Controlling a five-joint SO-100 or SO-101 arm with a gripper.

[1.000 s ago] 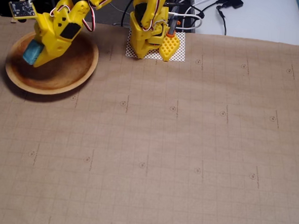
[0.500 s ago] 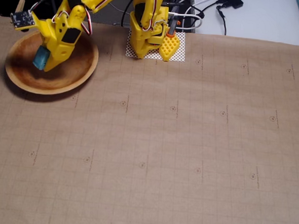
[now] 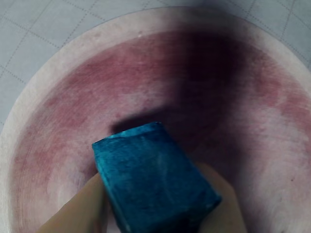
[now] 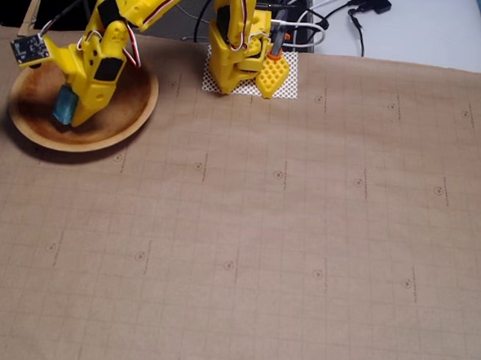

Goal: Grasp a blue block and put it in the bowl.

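In the wrist view the blue block point(image 3: 153, 179) fills the lower middle, clamped between my two tan fingers point(image 3: 80, 208), with the bowl's reddish-brown inside point(image 3: 87, 92) spread beneath it. In the fixed view the wooden bowl point(image 4: 138, 112) sits at the far left of the mat. My yellow gripper point(image 4: 71, 112) hangs over the bowl's middle, shut on the blue block point(image 4: 64, 105), which sits at or just above the bowl's floor.
The arm's yellow base point(image 4: 239, 62) stands on a white patch at the back centre. A brown gridded mat point(image 4: 302, 233) covers the table. Cables point(image 4: 332, 10) lie behind the base. A small camera board point(image 4: 30, 49) sticks out by the wrist.
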